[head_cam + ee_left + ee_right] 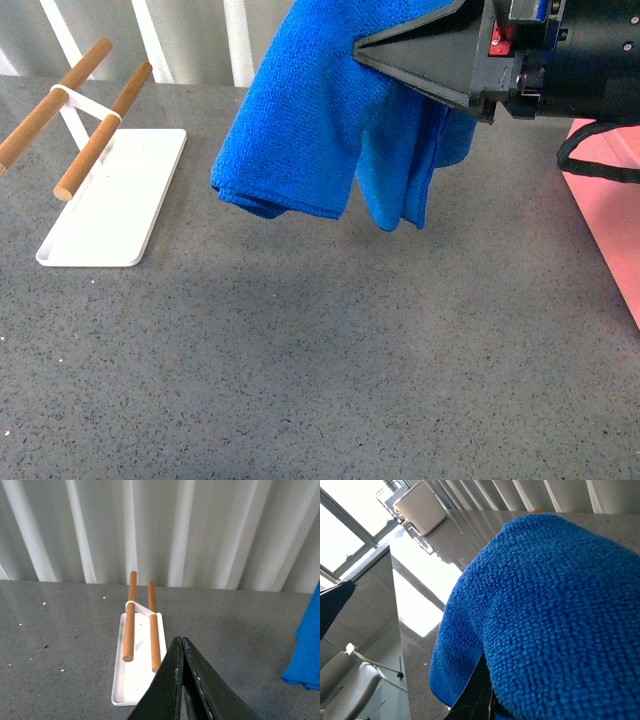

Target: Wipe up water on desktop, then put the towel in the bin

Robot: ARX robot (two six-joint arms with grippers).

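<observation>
Blue towel [300, 110]: bunched, hanging clear above the grey desk [320, 350], clamped in the right claw [375, 55]. Pink bin [610, 190]: at the right edge. Left claw [181, 647]: tips together, empty. White tray [120, 210]: on the desk, far left.

Fluffy looped cloth towel [300, 120] — speckled stone-like desktop [300, 350] — smooth wooden rods [104, 130].

The bright blue fluffy microfibre towel [300, 110] runs off the front view's top edge and covers the far finger of the black right end effector [372, 50], hiding the grip. The salmon-pink rectangular plastic bin [610, 215] is cropped by the right edge
</observation>
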